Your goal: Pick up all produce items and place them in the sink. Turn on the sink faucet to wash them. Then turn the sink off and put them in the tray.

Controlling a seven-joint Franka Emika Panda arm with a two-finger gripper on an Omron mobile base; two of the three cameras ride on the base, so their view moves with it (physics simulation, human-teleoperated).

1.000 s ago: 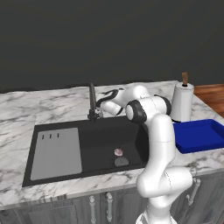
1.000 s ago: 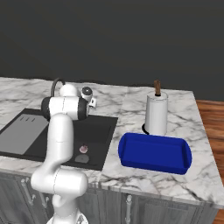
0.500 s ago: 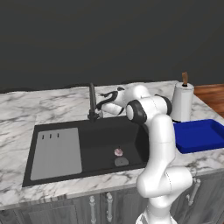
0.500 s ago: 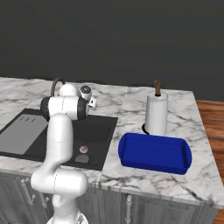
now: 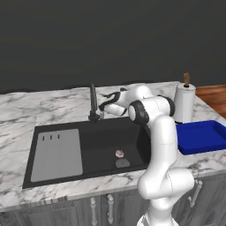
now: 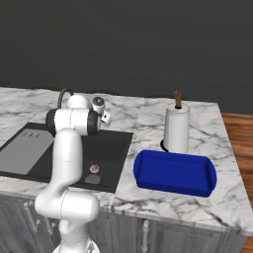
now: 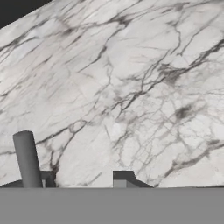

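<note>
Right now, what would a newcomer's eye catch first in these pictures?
The white arm reaching over the black sink, its gripper open beside the dark faucet. Next, the bright blue tray on the marble counter, in front of a paper towel roll. A small pinkish bulb lies by the drain.

A white marble bench [image 5: 26, 110] veined in grey and brown runs across both base views, its top also spread across the hand view as pale stone with dark branching veins. A paper towel roll [image 5: 184, 103] stands upright on the bench toward three o'clock in the left base view, white, on a holder with a brown wooden knob at its top; in the right base view it stands near the middle, toward one o'clock. Grey cabinet fronts [image 6: 148, 232] with slim metal handles run below the bench at six o'clock. A dark wall [image 5: 110, 39] fills twelve o'clock. Wooden floor [image 6: 242, 148] shows at three o'clock.
</note>
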